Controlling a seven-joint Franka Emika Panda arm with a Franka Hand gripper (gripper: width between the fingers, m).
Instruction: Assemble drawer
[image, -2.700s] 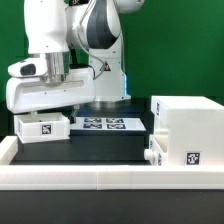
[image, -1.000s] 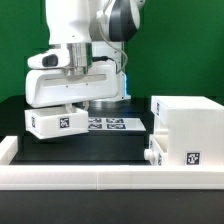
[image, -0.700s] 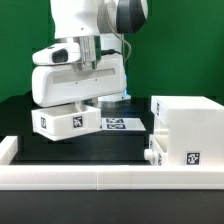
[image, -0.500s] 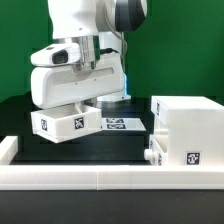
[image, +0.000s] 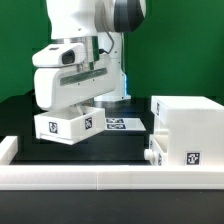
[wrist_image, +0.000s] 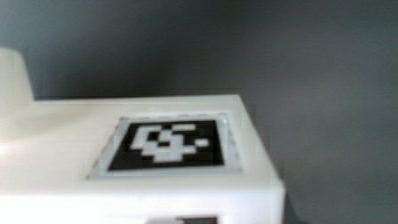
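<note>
Rail: the low white rail (image: 90, 176) runs along the near edge of the black worktop (image: 122, 146). It probably serves to keep loose parts from sliding off.
Tray box: one small white tray box (image: 62, 128) of the drawer hangs toward the exterior view's left, directly under the arm's hand. It is turned a little and appears to be clear of the worktop.
Tool: the tool (image: 72, 108) is mostly hidden behind the hand body and the box. Since the box sits in the air below it, I judge the tool to be clamped on the tray box.
Wrist view: the tray box (wrist_image: 143, 150) fills the lower left of the picture at close range with a black-and-white tag (wrist_image: 169, 145) facing the camera, which fits a grip from above.
Marker board: the marker board (image: 118, 124) lies flat on the worktop behind the carried box and apart from it.
Second tray box: a second tray box (image: 178, 156) sits low against the shell, its knob (image: 148, 155) pointing to the exterior view's left. Whether it is fully seated cannot be told.
Shell: the large shell (image: 190, 115) stands at the exterior view's right, well apart from the carried box.
Step in hand: likely carrying the tray box rightward over the worktop. The box would need turning before it could slide into the shell.
</note>
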